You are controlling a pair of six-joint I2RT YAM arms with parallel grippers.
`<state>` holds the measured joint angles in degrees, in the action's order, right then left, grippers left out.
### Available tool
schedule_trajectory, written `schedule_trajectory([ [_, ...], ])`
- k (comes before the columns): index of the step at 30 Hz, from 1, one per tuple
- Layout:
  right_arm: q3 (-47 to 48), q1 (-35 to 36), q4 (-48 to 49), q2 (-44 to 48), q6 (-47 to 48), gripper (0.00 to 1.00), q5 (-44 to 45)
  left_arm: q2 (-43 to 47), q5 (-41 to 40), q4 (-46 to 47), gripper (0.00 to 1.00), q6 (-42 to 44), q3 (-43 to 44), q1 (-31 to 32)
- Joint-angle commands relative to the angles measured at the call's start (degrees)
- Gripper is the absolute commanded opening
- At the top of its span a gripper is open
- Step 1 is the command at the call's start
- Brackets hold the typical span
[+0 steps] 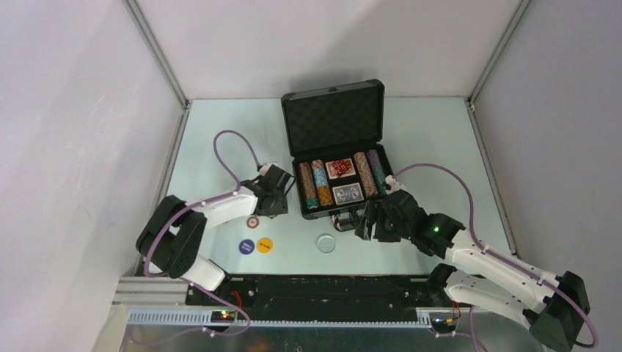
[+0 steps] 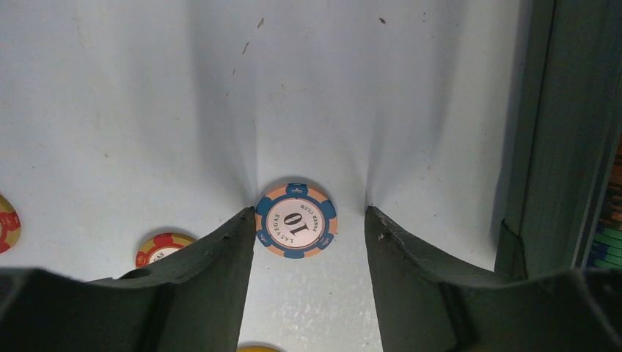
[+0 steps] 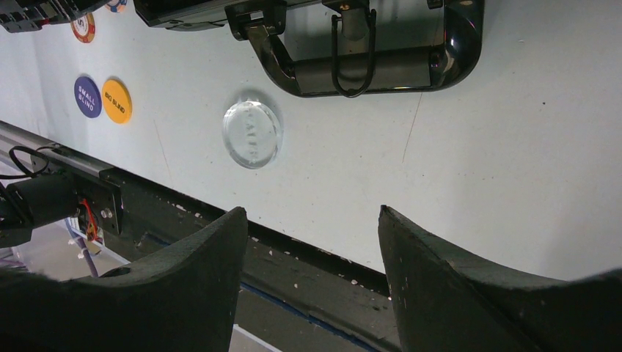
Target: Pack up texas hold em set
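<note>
Left gripper point(image 2: 308, 211), fingers apart astride the blue-edged chip point(image 2: 296, 220), should centre, lower flat and close on its rim, clear of the case point(image 2: 557, 147) at 3 o'clock; right gripper point(image 3: 312, 213) gapes empty.

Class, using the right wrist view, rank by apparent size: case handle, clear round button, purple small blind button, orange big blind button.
1. case handle
2. clear round button
3. purple small blind button and orange big blind button: these look alike, so they tie.

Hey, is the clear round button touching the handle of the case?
Apart. The right wrist view shows a strip of bare table between the clear button and the case handle.
</note>
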<state>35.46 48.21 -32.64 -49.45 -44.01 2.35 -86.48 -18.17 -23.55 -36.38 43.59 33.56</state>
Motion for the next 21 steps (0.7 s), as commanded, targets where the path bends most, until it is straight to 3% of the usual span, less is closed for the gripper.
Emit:
schedule_trajectory([
  [1,0.4,0.2,0.4,0.7,-0.6,0.69,1.0,-1.7,1.6,0.7,0.6,0.9,-2.1,-0.3],
  [13,0.4,0.4,0.6,0.5,-0.7,0.7,1.0,-1.2,2.3,0.9,0.49,1.1,-2.9,-0.4],
  [21,0.4,0.4,1.2,0.1,-0.7,0.7,0.9,-0.3,3.8,-0.1,0.57,0.9,-4.3,-0.4],
])
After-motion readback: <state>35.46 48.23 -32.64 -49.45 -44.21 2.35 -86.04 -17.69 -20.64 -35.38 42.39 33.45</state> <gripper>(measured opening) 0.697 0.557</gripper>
